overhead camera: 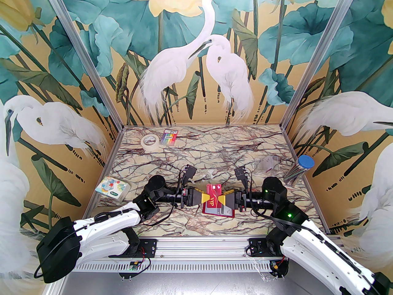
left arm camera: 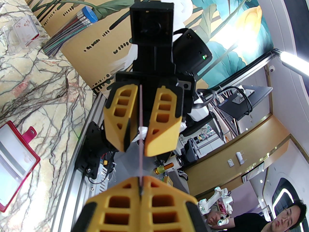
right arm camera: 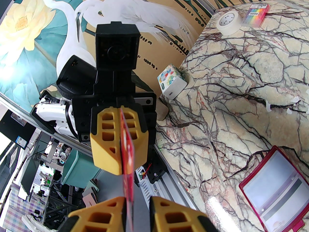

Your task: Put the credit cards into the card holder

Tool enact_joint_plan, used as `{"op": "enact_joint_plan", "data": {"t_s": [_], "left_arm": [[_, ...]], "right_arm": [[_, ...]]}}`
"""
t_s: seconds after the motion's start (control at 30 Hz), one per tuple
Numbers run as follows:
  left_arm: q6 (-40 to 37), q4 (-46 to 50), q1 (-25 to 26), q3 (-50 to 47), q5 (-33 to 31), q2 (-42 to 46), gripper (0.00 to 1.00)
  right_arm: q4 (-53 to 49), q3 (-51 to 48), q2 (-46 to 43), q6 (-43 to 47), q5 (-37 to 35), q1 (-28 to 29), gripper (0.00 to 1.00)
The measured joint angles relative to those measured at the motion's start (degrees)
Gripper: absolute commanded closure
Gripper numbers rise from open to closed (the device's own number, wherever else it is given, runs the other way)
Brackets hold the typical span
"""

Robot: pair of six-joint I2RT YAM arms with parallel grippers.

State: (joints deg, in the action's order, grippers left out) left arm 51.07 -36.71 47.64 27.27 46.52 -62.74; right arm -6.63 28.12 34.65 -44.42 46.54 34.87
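- Left claw (overhead camera: pixel 208 199) grips a red card (overhead camera: pixel 214 190) above the worktop's (overhead camera: pixel 215 158) near middle.
- Right claw (overhead camera: pixel 223 199) is open, straddling that card's other end.
- Wallet (overhead camera: pixel 227 211) lies open on the worktop just beneath them.

Heron-and-lotus mural walls (overhead camera: pixel 196 57) enclose marble tabletop (overhead camera: pixel 215 152).

In the top view the red card (overhead camera: pixel 214 194) covers part of the card holder (overhead camera: pixel 225 213), so the slots under it stay hidden. The left wrist view cuts the card holder (left arm camera: pixel 14 163) off at its 8 o'clock edge, and the right wrist view cuts the card holder (right arm camera: pixel 277 192) off at 5 o'clock. From the left wrist the red card (left arm camera: pixel 140 129) is edge-on, its face unreadable. The clear case (overhead camera: pixel 267 164), at 2 o'clock from the card, is too small to tell its contents.
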Motion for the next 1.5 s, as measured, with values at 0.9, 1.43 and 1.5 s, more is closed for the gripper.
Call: {"op": "enact_joint_plan", "data": {"t_s": [0.9, 1.43, 1.5], "left_arm": [[0.9, -0.1, 0.0, -0.2, 1.6, -1.4, 1.0], [0.5, 1.2, 0.0, -0.7, 0.3, -1.3, 0.36], [-0.2, 4.5, -0.1, -1.0, -2.5, 0.1, 0.31]], "right_arm": [[-0.2, 0.0, -0.2, 1.2, 0.2, 1.2, 0.89], [-2.5, 0.3, 0.1, 2.3, -2.0, 1.6, 1.0], [-4.5, 0.8, 1.1, 2.6, -4.0, 1.6, 1.0]]}}
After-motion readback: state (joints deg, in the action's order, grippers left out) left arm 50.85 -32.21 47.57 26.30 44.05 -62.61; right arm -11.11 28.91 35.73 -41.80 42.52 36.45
